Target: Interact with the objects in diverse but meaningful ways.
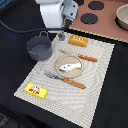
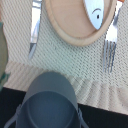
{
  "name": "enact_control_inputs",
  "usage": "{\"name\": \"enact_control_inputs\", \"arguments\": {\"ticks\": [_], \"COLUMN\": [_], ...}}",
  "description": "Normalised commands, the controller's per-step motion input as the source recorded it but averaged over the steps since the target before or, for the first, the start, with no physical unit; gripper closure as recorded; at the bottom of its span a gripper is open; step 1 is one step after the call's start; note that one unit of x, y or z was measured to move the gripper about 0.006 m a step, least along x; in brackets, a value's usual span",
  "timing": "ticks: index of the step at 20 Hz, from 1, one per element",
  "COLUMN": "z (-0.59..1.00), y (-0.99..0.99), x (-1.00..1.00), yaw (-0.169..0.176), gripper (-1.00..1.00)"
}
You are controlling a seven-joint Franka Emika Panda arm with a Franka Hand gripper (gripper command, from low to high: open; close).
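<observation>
Hovering beside the dark grey two-handled pot (image 1: 39, 48), the pincer (image 1: 61, 35) hides its jaws; nearby, the white-blue fish (image 1: 67, 66) lies on a round wooden plate (image 1: 60, 73).

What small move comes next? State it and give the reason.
Probably lower the gripper onto the rim of the pot: it hovers just beside the pot at the exterior view's left, and the wrist view looks down into its opening.
</observation>
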Motion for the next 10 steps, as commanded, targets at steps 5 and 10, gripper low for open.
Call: {"name": "enact_control_inputs", "arguments": {"ticks": [5,10], "z": [0.03,0.03], "y": [-0.16,-0.15], "x": [0.63,0.52], "yaw": [0.058,0.079], "gripper": [-1.0,-1.0]}}
